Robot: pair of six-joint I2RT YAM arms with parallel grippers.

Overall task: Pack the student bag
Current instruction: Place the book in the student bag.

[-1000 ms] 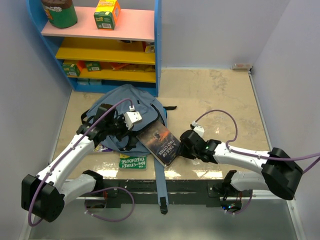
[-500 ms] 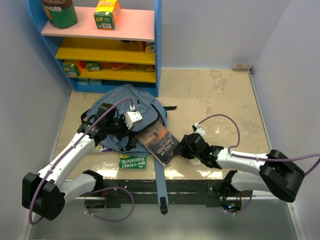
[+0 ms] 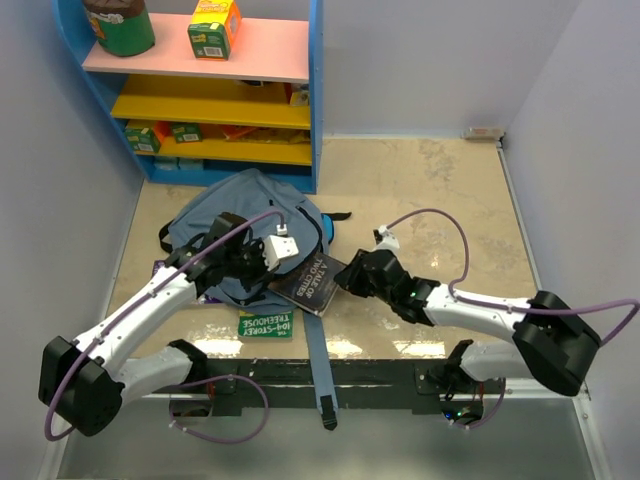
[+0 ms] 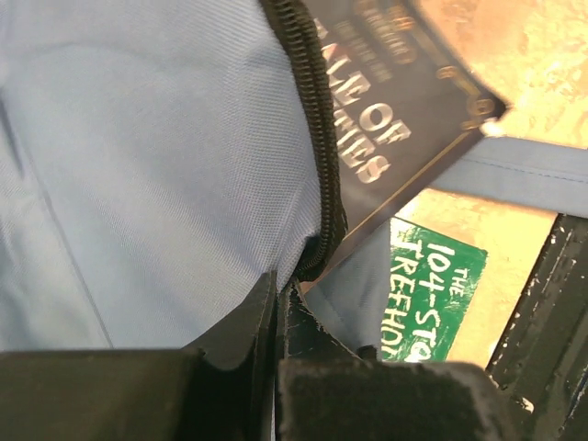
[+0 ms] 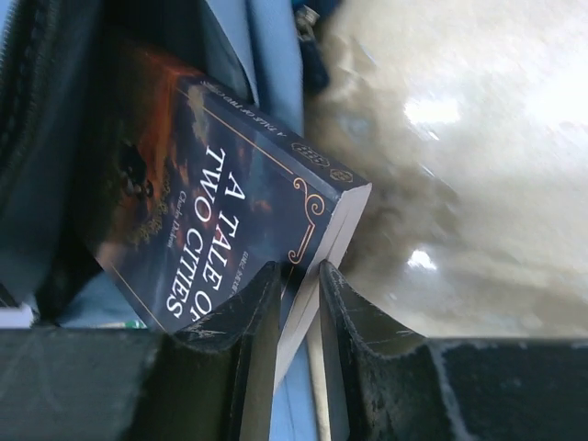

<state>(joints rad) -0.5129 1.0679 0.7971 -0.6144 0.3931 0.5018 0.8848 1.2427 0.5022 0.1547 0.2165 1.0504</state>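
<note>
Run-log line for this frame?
left jaws: shut on student bag zipper edge | right jaws: shut on book, far end in bag mouth | green book: outside bag

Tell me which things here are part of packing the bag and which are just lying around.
In the job:
student bag, its zip edge pinched by the left gripper
A Tale of Two Cities paperback, held by the right gripper
green Treehouse book, probably next

Lying about:
blue shelf unit
green canister
yellow-green carton

Slate-blue student bag (image 3: 240, 215) lies flat (zipper open); strap trailing nearward.
</note>
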